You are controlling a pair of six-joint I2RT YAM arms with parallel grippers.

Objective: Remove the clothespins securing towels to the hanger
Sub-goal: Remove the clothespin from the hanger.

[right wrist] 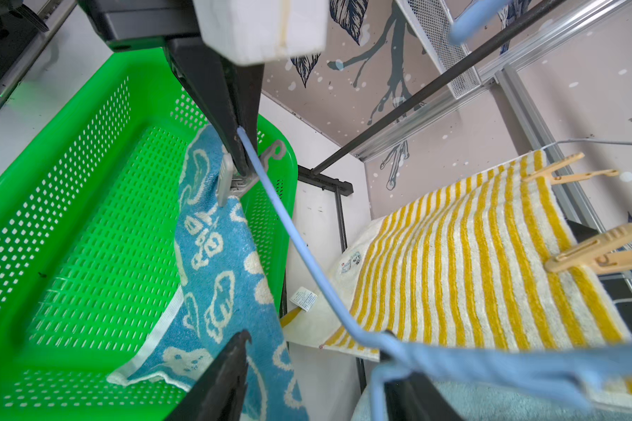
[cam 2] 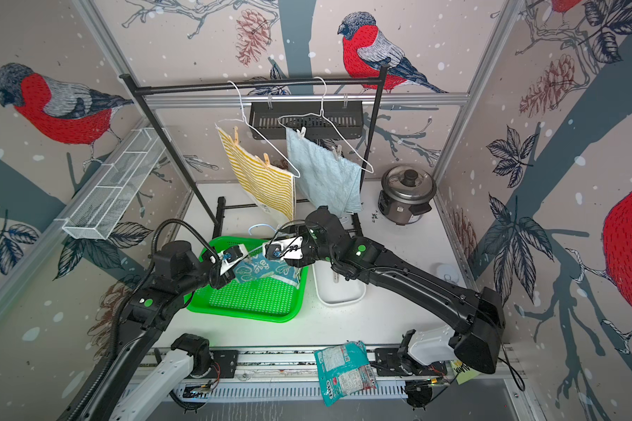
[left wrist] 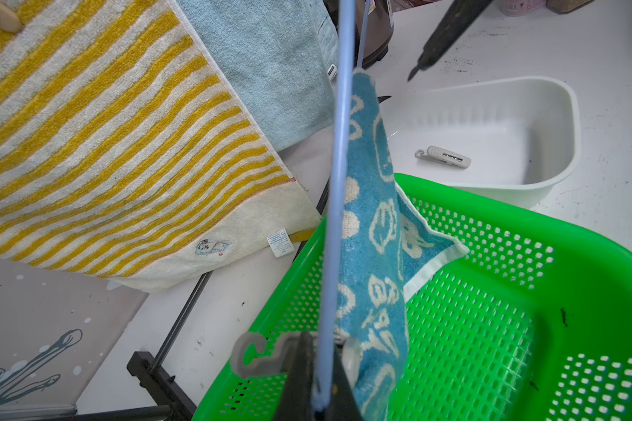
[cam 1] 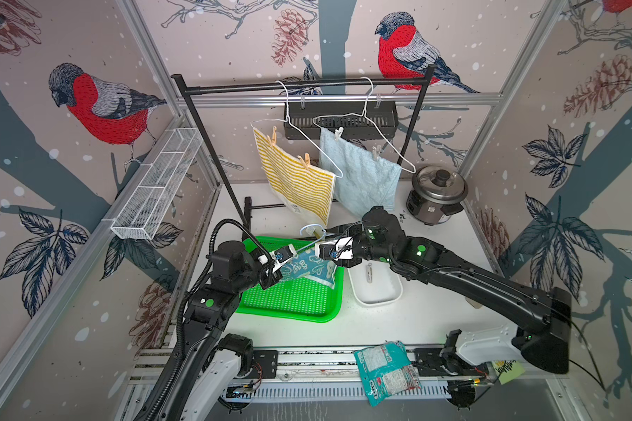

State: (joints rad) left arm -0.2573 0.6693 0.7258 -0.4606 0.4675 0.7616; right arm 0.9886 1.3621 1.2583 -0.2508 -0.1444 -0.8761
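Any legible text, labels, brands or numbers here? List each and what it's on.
Nothing is legible.
White care tag on the yellow-and-white striped towel: print too small.
Small embroidered patch on the same towel: blurred.
Teal-and-white crinkled snack packet: print blurred.
Yellow sticky note: scribble illegible.
Front sticker on the silver rice cooker: too small.

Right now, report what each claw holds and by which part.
Left claw is shut on the blue hanger, gripping its wire beside the grey clothespin. Right claw: jaws stand apart around the hanger's bend, clamping nothing.
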